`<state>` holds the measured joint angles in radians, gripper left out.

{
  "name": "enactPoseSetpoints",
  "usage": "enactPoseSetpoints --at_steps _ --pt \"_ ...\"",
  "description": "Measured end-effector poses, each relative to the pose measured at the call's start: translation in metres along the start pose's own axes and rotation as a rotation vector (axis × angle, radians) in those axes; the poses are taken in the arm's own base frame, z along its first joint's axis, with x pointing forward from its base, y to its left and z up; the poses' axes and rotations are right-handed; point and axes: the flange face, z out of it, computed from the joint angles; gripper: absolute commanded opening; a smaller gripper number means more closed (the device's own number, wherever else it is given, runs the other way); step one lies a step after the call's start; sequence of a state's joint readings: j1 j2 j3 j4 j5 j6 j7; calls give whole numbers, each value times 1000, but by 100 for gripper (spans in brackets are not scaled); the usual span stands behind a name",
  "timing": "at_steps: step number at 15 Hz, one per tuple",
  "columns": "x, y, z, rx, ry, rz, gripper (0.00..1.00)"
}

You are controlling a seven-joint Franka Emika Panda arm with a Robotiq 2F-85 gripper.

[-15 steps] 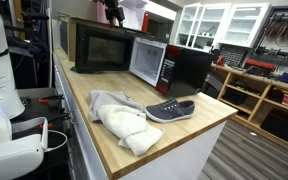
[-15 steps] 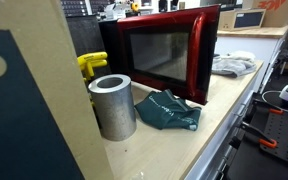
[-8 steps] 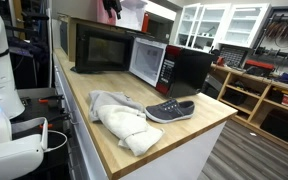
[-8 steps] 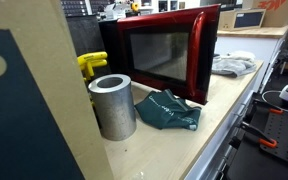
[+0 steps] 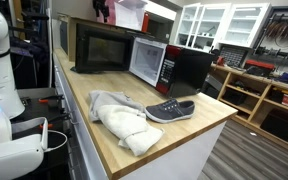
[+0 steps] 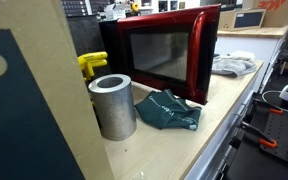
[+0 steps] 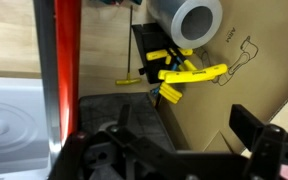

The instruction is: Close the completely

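Your claw [image 7: 174, 142] slid well sideways overhead, jaws wide apart, gripping nothing. On the tabletop [image 5: 184, 135], the red microwave door [image 7: 69, 60] stood ajar. You hung on its outer side, its upright edge just beside you, the cavity [image 7: 9, 115] beyond it.

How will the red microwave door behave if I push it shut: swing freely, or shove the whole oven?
The door stands ajar, so it should swing on its hinge as one rigid panel. The microwave looks bulky and sits flat on the counter, so it probably stays put under a gentle push. The door's glossy front may be slippery.
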<state>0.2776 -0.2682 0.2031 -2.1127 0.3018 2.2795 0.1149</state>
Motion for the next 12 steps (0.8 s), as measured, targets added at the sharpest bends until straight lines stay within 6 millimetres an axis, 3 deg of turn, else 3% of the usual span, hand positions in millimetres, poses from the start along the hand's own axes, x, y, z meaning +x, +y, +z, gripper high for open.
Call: enactPoseSetpoints --at_steps 6,12 --pt "-20 -1 22 19 -164 9 100" --pt "-71 14 30 -68 -345 -16 100"
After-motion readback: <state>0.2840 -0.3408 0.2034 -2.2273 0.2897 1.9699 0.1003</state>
